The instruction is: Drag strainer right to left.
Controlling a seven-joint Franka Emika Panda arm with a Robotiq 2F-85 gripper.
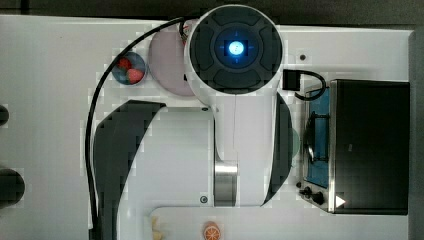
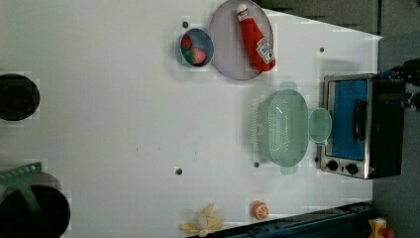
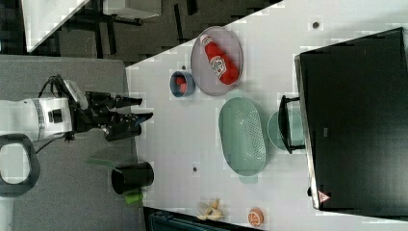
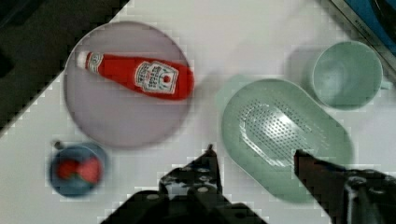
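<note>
The strainer [image 2: 287, 128] is a sage-green oval colander lying on the white table, also seen in the right view [image 3: 243, 135] and the wrist view [image 4: 285, 140]. My gripper [image 4: 256, 156] is open, and the strainer's near rim shows between its dark fingers [image 4: 208, 163], some way off from them. In the right view the gripper [image 3: 142, 109] hangs well to the right view's left of the strainer, touching nothing. In the top view my arm [image 1: 235, 100] covers the strainer.
A pale-green cup [image 2: 320, 125] sits between the strainer and the toaster oven [image 2: 361, 126]. A grey-pink plate [image 2: 228, 54] carries a ketchup bottle [image 2: 256, 37], beside a blue bowl of strawberries [image 2: 194, 47]. An orange slice [image 2: 260, 210], a banana [image 2: 203, 224] and a black cup [image 3: 132, 177] lie farther off.
</note>
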